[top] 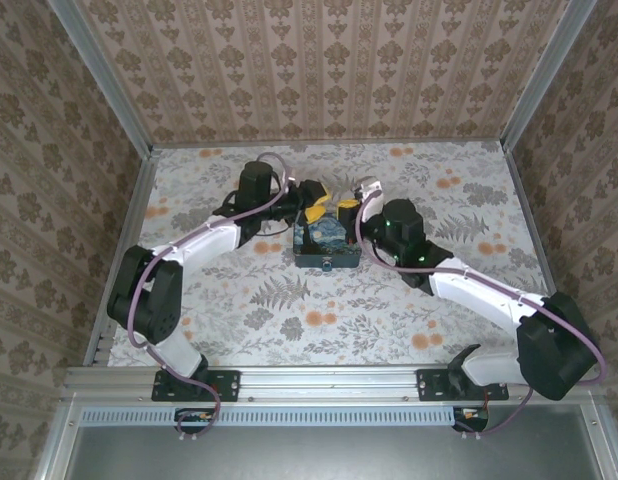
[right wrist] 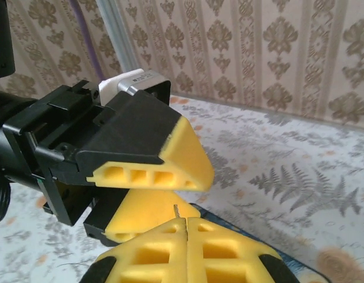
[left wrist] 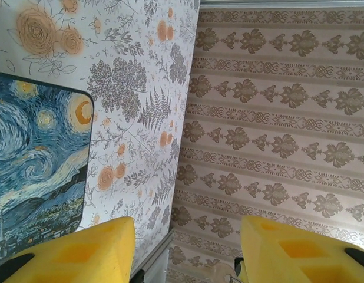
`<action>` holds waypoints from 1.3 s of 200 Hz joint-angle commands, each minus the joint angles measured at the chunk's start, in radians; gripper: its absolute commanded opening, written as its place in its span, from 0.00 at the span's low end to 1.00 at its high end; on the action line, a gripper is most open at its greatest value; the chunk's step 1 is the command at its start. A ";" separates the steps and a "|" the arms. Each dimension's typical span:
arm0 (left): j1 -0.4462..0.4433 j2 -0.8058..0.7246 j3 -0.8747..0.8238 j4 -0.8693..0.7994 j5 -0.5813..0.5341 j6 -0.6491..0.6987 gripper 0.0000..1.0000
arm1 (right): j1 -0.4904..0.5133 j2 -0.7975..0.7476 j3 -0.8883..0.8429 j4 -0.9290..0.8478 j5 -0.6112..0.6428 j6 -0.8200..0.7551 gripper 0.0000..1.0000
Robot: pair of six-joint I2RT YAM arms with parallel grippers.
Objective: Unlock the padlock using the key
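Right gripper [right wrist: 187,233] pressed together, pinching a thin metal sliver, apparently the key [right wrist: 176,210]. Left gripper [left wrist: 188,252] spread, empty. Padlock [top: 329,266] appears to hang on the box's [top: 317,240] near face, base-ward of both grippers.

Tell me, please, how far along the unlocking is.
Done: the right gripper is shut on what looks like the key. In hand: both grippers hover over the painted box; the left gripper is open. Left: reaching the padlock, inserting, turning.
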 commanded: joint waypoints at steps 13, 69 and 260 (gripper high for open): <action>-0.012 0.021 0.005 0.040 -0.051 -0.066 0.49 | 0.043 -0.014 -0.023 0.060 0.177 -0.169 0.00; -0.032 0.038 0.007 0.081 -0.061 -0.108 0.44 | 0.065 0.006 -0.033 0.101 0.212 -0.200 0.00; -0.061 0.043 0.017 0.107 -0.102 -0.140 0.39 | 0.090 0.070 -0.011 0.089 0.226 -0.228 0.00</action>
